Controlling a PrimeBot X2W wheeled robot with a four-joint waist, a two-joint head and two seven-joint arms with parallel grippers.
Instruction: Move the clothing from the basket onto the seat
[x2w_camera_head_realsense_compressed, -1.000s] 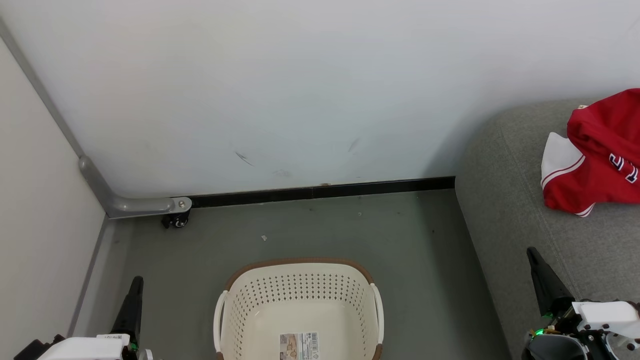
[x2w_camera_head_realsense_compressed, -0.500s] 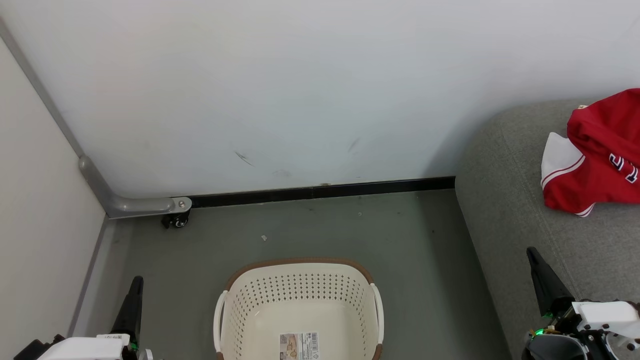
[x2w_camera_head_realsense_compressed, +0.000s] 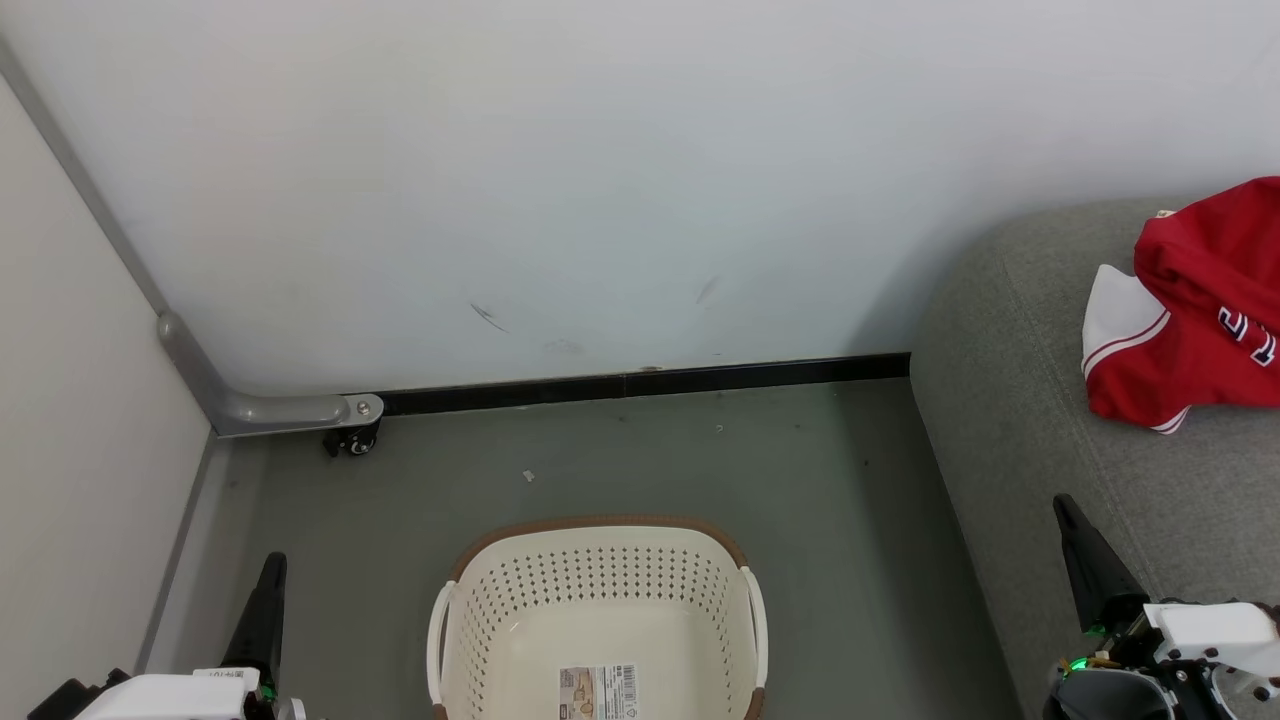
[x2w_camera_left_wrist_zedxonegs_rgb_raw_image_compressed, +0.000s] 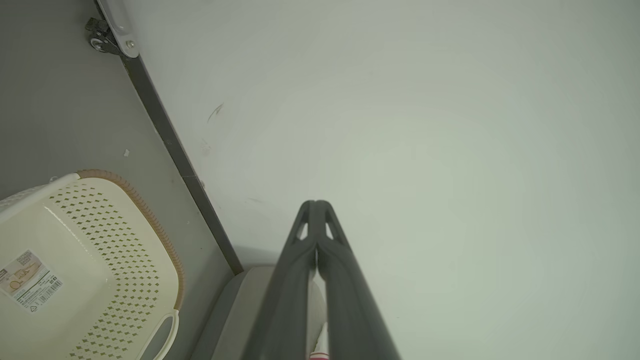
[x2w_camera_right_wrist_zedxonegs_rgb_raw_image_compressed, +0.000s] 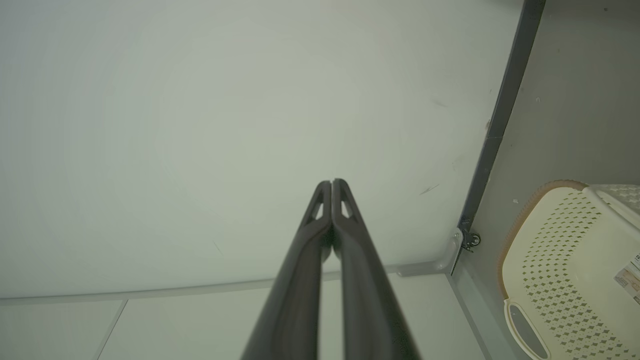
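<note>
Clothing (x2w_camera_head_realsense_compressed: 1195, 330): one red heap with a white panel, thin white stripes and some lettering. It lies on the seat (x2w_camera_head_realsense_compressed: 1010, 430), ahead of the right gripper (x2w_camera_head_realsense_compressed: 1066, 512) and to its outer side, well apart from it. Whether the heap is one garment or several cannot be told.

Seat: one grey sofa. In the head view the right gripper's dark finger shows against its near edge.

Basket (x2w_camera_head_realsense_compressed: 600, 524): one, standing on the floor (x2w_camera_head_realsense_compressed: 820, 480) between the two grippers. One barcode sticker (x2w_camera_head_realsense_compressed: 598, 692) lies on its bare bottom.

Arms: two, both held low, with fingers pointing ahead toward the white wall (x2w_camera_head_realsense_compressed: 600, 180).
- Left gripper (x2w_camera_head_realsense_compressed: 272, 570): the wrist view shows its fingers pressed tip to tip, with nothing between them.
- Right gripper: also closed tip to tip, holding nothing.
</note>
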